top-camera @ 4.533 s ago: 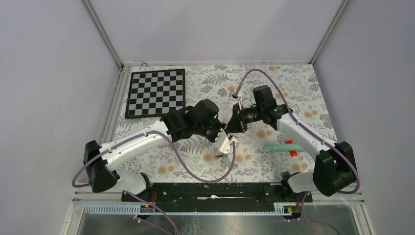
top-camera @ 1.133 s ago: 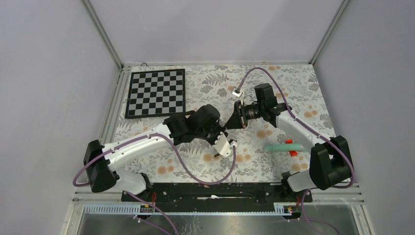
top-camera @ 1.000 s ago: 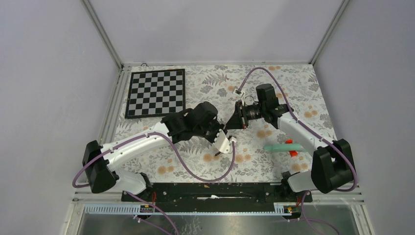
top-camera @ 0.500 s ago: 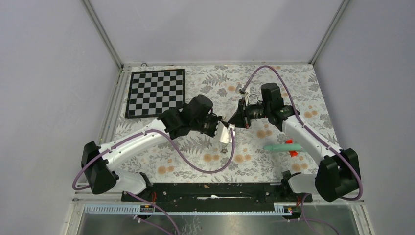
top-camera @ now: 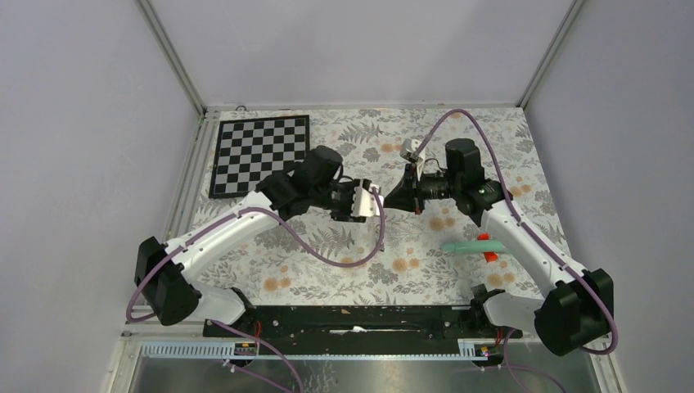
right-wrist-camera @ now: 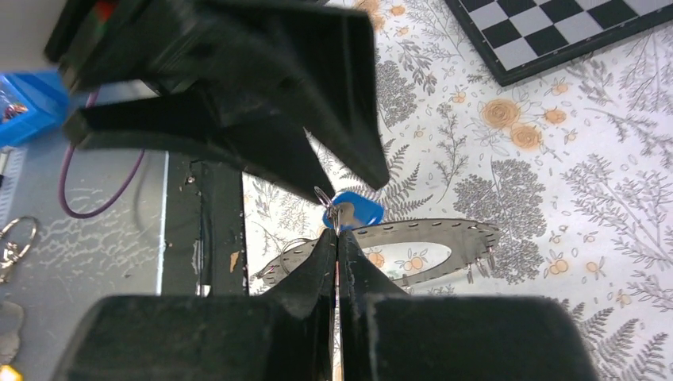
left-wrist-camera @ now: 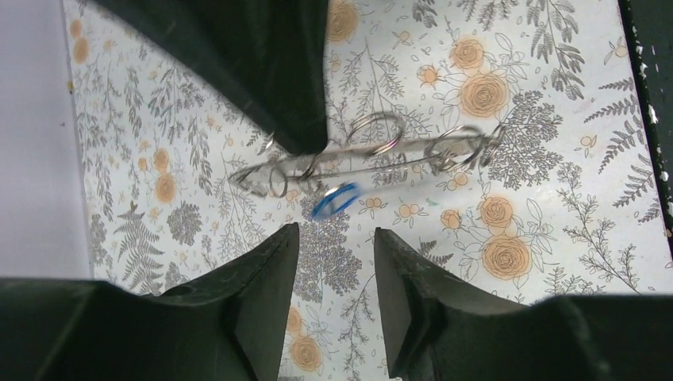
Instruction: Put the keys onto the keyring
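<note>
1. Keyring [right-wrist-camera: 470,231]: held in the air above the table, flat, seen nearly edge-on from the left wrist. Small wire rings [left-wrist-camera: 378,132] hang along its band.
2. Blue key [right-wrist-camera: 355,211]: at the keyring's rim, right beside the pinch point. It is blurred, so I cannot tell whether it is threaded on. Black key not made out.
3. Right gripper [right-wrist-camera: 336,238]: fingers pressed together, clamped on the keyring's rim.
4. Left gripper [left-wrist-camera: 335,232]: fingers apart, nothing between them. The keyring lies straight ahead, just beyond the tips, with its long axis crosswise to the gap. This is the free arm, so the next approach is probably its job.
5. Table [top-camera: 327,270]: floral cloth below. Chequered board [top-camera: 262,154] and teal stick [top-camera: 470,246] are well apart from the work.
</note>
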`<action>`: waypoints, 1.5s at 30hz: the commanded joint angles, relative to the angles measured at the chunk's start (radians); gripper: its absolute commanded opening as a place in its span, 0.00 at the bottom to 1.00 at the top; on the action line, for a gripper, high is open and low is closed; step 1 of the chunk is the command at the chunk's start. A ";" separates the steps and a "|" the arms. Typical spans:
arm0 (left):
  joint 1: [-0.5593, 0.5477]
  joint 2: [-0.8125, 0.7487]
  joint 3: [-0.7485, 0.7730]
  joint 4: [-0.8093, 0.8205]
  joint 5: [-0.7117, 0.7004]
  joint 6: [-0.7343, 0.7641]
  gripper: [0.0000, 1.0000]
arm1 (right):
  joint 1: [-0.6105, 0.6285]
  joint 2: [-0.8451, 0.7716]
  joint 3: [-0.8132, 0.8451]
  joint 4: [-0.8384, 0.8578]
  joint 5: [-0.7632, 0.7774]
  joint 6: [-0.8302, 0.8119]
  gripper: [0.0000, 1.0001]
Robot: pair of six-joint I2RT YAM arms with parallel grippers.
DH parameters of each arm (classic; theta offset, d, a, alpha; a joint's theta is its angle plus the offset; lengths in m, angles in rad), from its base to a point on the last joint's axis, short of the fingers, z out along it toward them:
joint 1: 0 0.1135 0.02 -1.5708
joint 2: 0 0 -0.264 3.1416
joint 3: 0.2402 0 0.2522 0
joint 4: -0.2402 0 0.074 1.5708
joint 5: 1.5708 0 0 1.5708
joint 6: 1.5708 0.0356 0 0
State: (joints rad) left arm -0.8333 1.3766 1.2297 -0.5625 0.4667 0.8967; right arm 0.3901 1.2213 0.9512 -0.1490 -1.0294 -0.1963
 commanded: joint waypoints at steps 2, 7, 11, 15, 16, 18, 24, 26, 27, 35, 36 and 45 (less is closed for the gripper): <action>0.073 -0.049 0.017 0.059 0.148 -0.055 0.47 | 0.000 -0.062 0.002 -0.015 0.009 -0.120 0.00; 0.095 -0.031 0.076 0.021 0.190 -0.024 0.43 | 0.000 -0.082 0.000 -0.062 0.016 -0.192 0.00; 0.104 0.019 0.166 -0.005 0.271 -0.039 0.38 | 0.000 -0.087 -0.001 -0.097 0.005 -0.238 0.00; 0.105 0.086 0.259 -0.044 0.324 -0.033 0.28 | 0.000 -0.094 -0.009 -0.111 -0.021 -0.259 0.00; 0.106 0.100 0.270 -0.046 0.332 -0.035 0.27 | 0.000 -0.096 -0.012 -0.107 -0.023 -0.257 0.00; 0.104 0.120 0.277 -0.048 0.351 -0.040 0.27 | 0.000 -0.102 -0.014 -0.098 -0.027 -0.246 0.00; 0.103 0.131 0.237 -0.037 0.416 -0.047 0.28 | 0.000 -0.107 -0.015 -0.061 -0.052 -0.188 0.00; 0.105 0.127 0.222 -0.031 0.418 -0.047 0.28 | 0.000 -0.104 -0.015 -0.056 -0.059 -0.179 0.00; 0.103 0.126 0.217 -0.030 0.420 -0.045 0.28 | 0.000 -0.103 -0.017 -0.052 -0.063 -0.174 0.00; 0.104 0.105 0.174 -0.049 0.423 -0.007 0.29 | 0.000 -0.099 -0.013 -0.045 -0.068 -0.159 0.00; 0.104 0.103 0.172 -0.052 0.422 -0.004 0.29 | 0.000 -0.098 -0.014 -0.044 -0.069 -0.158 0.00; 0.103 0.095 0.177 -0.054 0.447 -0.015 0.29 | 0.000 -0.092 -0.015 -0.039 -0.061 -0.153 0.00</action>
State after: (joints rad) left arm -0.7330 1.5192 1.3979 -0.6346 0.8478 0.8673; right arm 0.3901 1.1404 0.9318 -0.2340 -1.0599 -0.3588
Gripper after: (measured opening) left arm 0.287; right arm 0.019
